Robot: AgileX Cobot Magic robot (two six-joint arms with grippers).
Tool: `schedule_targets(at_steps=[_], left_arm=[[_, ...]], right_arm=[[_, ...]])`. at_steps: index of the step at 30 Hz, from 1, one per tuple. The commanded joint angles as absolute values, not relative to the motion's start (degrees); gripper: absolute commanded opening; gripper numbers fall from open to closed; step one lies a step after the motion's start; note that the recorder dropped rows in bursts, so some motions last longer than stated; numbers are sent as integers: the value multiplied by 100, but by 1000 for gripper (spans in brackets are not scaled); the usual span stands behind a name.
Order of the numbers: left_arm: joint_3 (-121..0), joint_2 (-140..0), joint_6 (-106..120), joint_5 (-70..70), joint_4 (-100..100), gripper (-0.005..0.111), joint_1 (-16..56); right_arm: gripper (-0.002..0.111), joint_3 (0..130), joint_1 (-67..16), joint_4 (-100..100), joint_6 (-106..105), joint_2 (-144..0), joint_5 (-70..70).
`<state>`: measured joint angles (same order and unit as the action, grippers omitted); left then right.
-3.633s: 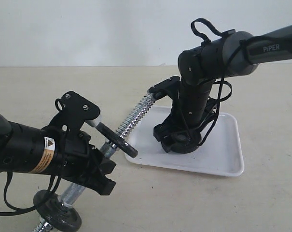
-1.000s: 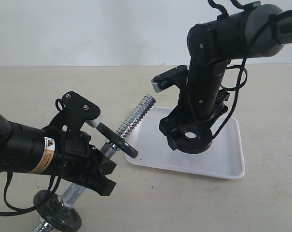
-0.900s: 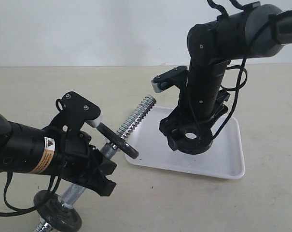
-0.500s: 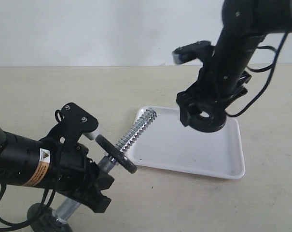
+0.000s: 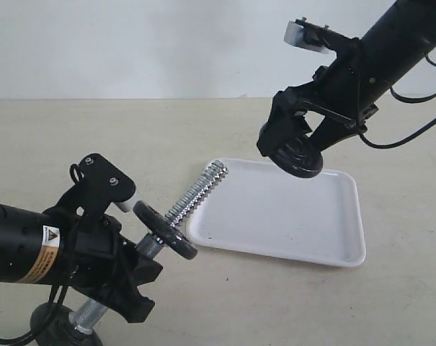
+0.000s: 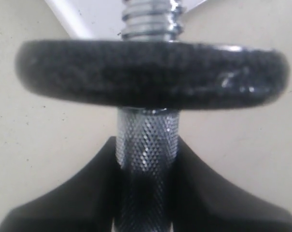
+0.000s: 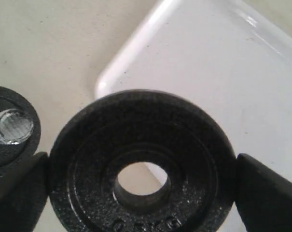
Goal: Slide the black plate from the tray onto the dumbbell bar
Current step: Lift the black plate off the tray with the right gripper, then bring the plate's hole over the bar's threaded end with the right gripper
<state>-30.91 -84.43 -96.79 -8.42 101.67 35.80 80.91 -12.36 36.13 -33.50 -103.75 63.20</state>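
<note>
Small round black iron weight plate (image 5: 298, 156) hangs above white rectangular tray (image 5: 275, 216), far-left corner; right gripper (image 5: 291, 141) clamped across its rim. Judged heavy, rigid, grainy: rim hold suits. Left gripper (image 6: 146, 203) clamps chrome threaded dumbbell bar (image 5: 196, 193) at knurled middle.

Light: bright, even, diffuse; source unclear. Shadows: faint, soft, beneath tray (image 5: 290, 216). Glare: small highlights on bar (image 6: 146, 145) knurling and threads. Focus: exterior view fairly sharp; left wrist view soft, disc on the bar (image 6: 150, 72) blurred; black plate (image 7: 88, 159) grainy but clear.
</note>
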Motion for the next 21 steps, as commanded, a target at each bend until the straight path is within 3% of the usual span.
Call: schedule_targets(at_steps=[1,21], left_arm=[[-3274,-8024,-9558,-801,9995,4,3575],[-3439,-7998,-9333,-1094,9995,4,3575]], right_arm=[[0,8132,-1184,4511,-3836,-10248,6641],[0,8132,-1194,5876,-4486,-10248,6996]])
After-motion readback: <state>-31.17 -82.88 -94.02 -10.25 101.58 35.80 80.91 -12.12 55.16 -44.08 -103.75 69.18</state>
